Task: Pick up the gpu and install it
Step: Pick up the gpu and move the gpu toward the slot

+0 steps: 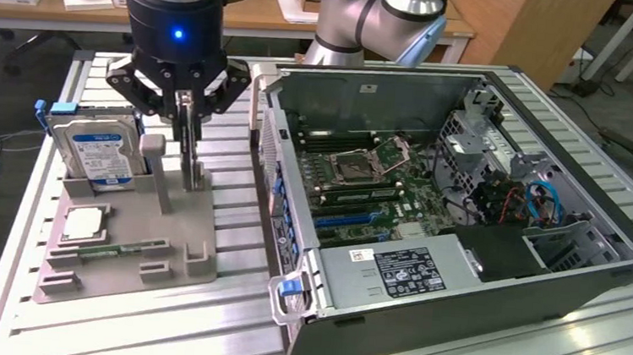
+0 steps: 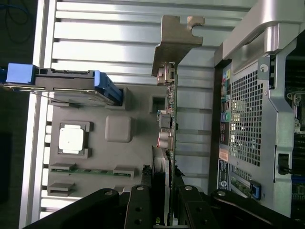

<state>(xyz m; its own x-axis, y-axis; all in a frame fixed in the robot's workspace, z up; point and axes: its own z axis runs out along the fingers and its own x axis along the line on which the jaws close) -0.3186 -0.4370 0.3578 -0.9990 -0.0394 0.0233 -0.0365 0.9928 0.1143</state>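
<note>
The gpu [image 1: 191, 163] stands on edge in the grey holder [image 1: 192, 244] on the exterior view's left, a thin dark card. In the wrist view the gpu [image 2: 167, 114] runs edge-on away from me, its silver bracket [image 2: 175, 36] at the far end. My gripper [image 1: 190, 112] hangs straight above it with a finger on each side of the card's upper edge. In the wrist view my gripper [image 2: 164, 179] is shut on that edge. The card's lower edge is still down at the holder, and I cannot tell whether it has left its slot.
The holder also carries an upright silver hard drive [image 1: 92, 147], a processor chip [image 1: 85, 223] and a green memory stick [image 1: 118, 251]. The open computer case [image 1: 580, 275] lies to the exterior view's right, with its motherboard [image 1: 362, 181] exposed. Ribbed aluminium table [image 1: 146, 325] surrounds both.
</note>
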